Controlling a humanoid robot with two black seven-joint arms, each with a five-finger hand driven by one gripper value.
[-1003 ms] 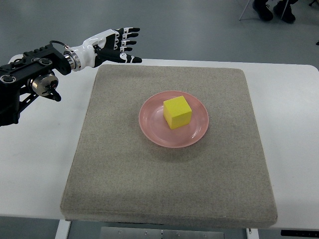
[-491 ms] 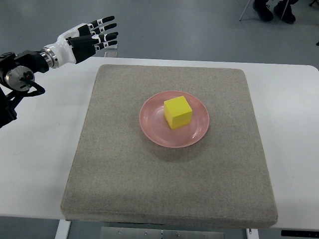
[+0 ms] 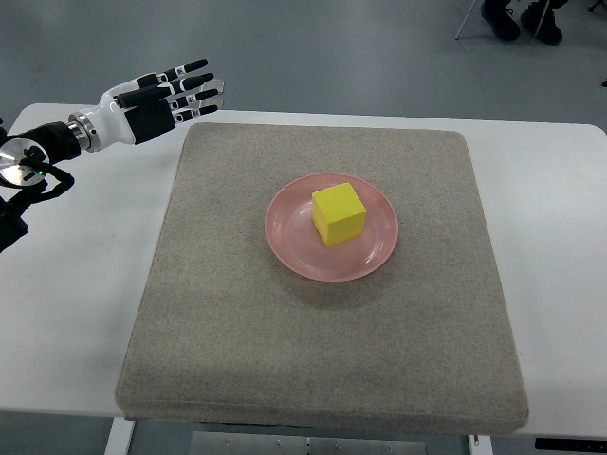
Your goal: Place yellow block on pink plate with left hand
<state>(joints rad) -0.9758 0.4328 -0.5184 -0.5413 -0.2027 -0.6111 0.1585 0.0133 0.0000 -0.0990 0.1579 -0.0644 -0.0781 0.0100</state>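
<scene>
Block: yellow block (image 3: 339,213), a cube, rests on the pink plate (image 3: 290,239).
Left hand (image 3: 163,95): at 10 o'clock, fingers spread, empty.
Cut off: left arm.

Your left hand (image 3: 161,98) is up at the far left, with its arm coming in from the left edge. The fingers (image 3: 194,82) are stretched out straight and spread a little, pointing to the right. The hand holds nothing. Your right arm does not show.
</scene>
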